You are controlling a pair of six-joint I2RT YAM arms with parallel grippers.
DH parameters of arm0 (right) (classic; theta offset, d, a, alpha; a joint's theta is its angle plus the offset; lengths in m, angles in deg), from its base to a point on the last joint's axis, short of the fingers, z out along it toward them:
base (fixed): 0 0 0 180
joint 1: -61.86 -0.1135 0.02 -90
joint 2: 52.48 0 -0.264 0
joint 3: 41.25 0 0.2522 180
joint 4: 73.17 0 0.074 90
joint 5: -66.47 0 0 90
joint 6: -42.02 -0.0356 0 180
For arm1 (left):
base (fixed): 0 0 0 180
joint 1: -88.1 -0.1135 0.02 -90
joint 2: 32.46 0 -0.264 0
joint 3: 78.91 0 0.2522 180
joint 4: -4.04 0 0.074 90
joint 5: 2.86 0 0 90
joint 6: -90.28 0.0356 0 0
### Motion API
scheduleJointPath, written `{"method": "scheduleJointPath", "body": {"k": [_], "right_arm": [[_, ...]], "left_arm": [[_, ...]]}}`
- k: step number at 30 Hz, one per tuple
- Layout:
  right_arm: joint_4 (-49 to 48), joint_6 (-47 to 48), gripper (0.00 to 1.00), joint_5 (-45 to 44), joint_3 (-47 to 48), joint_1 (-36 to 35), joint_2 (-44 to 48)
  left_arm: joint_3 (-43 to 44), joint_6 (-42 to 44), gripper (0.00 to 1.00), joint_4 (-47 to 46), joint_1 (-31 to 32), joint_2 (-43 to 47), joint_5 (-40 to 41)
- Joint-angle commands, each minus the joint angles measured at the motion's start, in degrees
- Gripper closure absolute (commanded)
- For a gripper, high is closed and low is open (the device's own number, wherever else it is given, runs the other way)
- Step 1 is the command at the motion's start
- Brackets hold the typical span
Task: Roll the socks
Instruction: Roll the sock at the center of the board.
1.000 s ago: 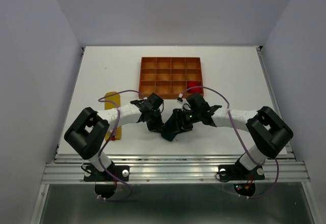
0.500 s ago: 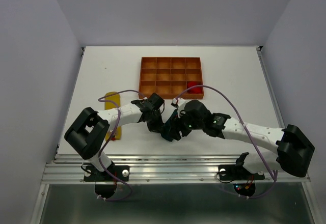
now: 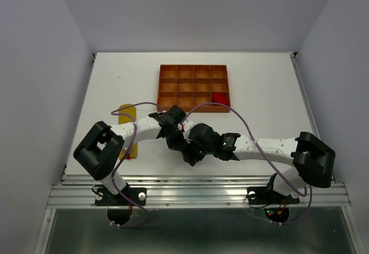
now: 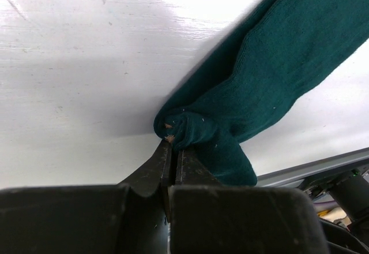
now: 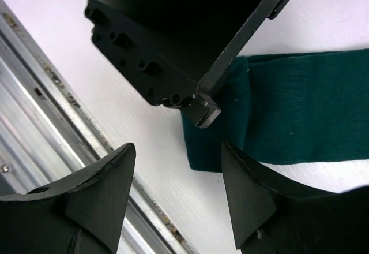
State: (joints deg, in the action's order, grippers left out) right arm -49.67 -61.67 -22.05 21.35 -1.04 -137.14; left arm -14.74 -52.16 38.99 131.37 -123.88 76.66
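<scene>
The dark teal sock (image 4: 277, 75) lies on the white table, running from the upper right of the left wrist view down to the jaws. My left gripper (image 4: 172, 145) is shut on its folded end. In the right wrist view the same sock (image 5: 300, 109) lies flat, and my right gripper (image 5: 177, 145) stands open over its near end with nothing between the fingers. From above, both grippers (image 3: 176, 140) (image 3: 192, 153) meet near the table's front and hide most of this sock. The yellow sock (image 3: 127, 115) lies at the left, partly under the left arm. The red sock (image 3: 219, 98) sits in a tray compartment.
The orange-brown compartmented tray (image 3: 173, 86) stands behind the grippers, mid table. The metal rail of the table's front edge (image 5: 46, 92) runs close under the right gripper. The left gripper's black body (image 5: 173, 34) fills the top of the right wrist view.
The right gripper has turned and shifted only slightly, at the teal sock's near end beside the left gripper. The left gripper has stayed shut on the sock.
</scene>
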Motion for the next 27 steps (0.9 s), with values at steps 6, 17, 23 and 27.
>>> {"method": "scheduleJointPath", "body": {"k": [6,17,23,27], "right_arm": [[0.63,2.97,0.34,-6.22,2.49,-1.18,-3.31],[-0.42,2.88,0.36,-9.82,1.87,-3.9,-2.09],[-0.6,3.23,0.36,-10.17,1.87,-5.57,-1.12],[-0.86,3.5,0.36,-15.16,2.14,-7.41,-0.77]], "left_arm": [[1.88,0.33,1.0,4.91,0.5,-1.31,1.78],[1.97,0.33,1.0,4.74,0.5,-1.75,1.34],[1.62,0.06,1.0,4.56,0.5,-1.48,1.43],[1.09,-0.55,1.0,3.86,0.5,-1.4,1.17]]}}
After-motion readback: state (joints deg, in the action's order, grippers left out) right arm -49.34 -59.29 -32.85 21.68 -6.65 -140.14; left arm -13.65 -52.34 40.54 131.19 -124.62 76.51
